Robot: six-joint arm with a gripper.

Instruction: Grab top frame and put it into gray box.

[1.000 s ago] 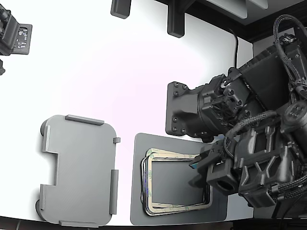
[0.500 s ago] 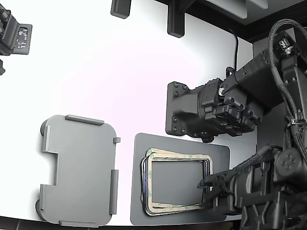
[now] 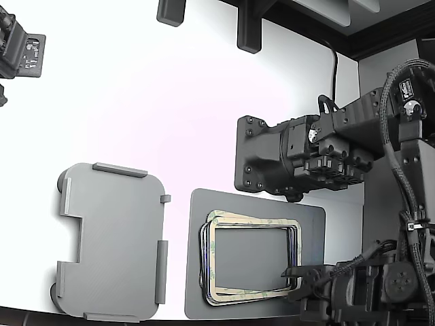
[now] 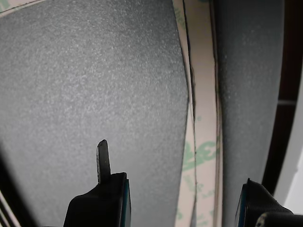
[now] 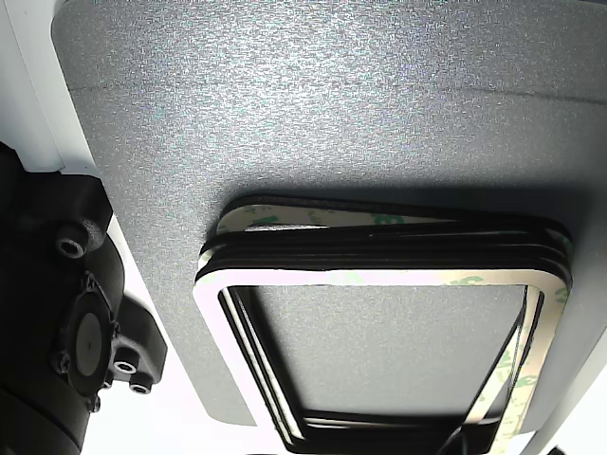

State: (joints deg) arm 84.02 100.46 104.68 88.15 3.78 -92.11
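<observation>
Down comes the arm: across the last second it has dropped from over the mat (image 3: 312, 224) toward the worktop's (image 3: 170, 102) near edge, and the gripper (image 3: 293, 275) now sits low at the stack's corner on the exterior view's right. A second ago its bulk covered that side of the stack; half a second ago it had already sunk lower; now the whole stack shows but for that one corner.

The frame (image 3: 250, 224) has not budged. It lies flat on top of the black-edged frames (image 5: 379, 242), on the mat by the near edge, beige with green blotches, centre open. The box (image 3: 112, 241) waits well apart on the exterior view's left, nothing in it.

In the wrist view the fingers (image 4: 102, 189) are spread and grasping nothing, one over the open centre, the other (image 4: 258, 198) out past the frame's strip (image 4: 203, 94), so they straddle that side. I can't tell whether they touch it yet.

So this looks like the final approach for the pick. I'd say the fiddly part comes next: pinching only the thin top layer and not dragging a black-edged one up with it.
</observation>
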